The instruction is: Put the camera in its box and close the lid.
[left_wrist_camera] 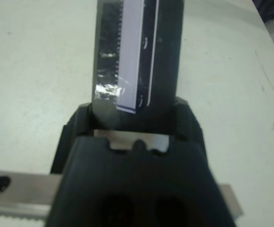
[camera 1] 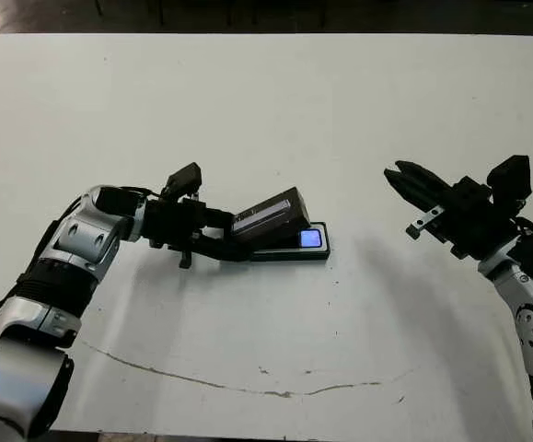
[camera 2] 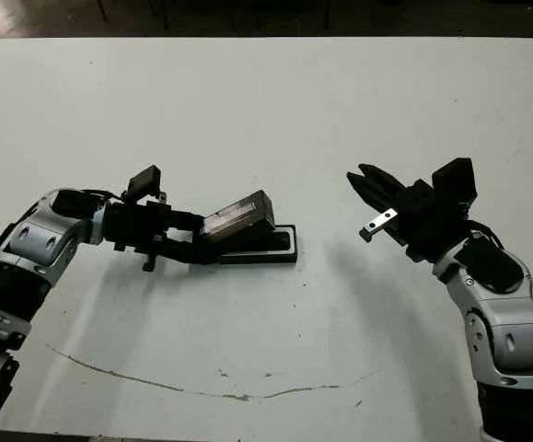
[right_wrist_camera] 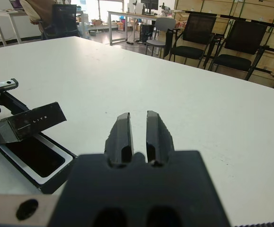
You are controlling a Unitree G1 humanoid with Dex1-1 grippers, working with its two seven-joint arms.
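Looking down from the head camera, I take the shallow rectangular box with the black rim (camera 2: pixel 280 249) as my landmark; it lies flat near the middle of the matte white table (camera 1: pixel 266 101). Nearest me, well short of the box, a thin brownish crack-like mark (camera 1: pixel 248 387) runs across the tabletop. To the left of the box, my left gripper (camera 2: pixel 213 241) is clenched on the flat black rectangular lid with the pale grey-blue stripe (camera 1: pixel 268 215), gripping it by one short end. The lid is tilted, its free end raised over the right part of the box, its held end low beside the box. Inside the box the right wrist view shows a dark filling within the white lining, which I take for the slim black bar-shaped camera (right_wrist_camera: pixel 32 155), though I cannot make out its outline. Well to the right of the box, my right gripper (camera 2: pixel 363 184) hangs above the table, grasping nothing, its two black fingers (right_wrist_camera: pixel 122 135) close together with a narrow slit between them.
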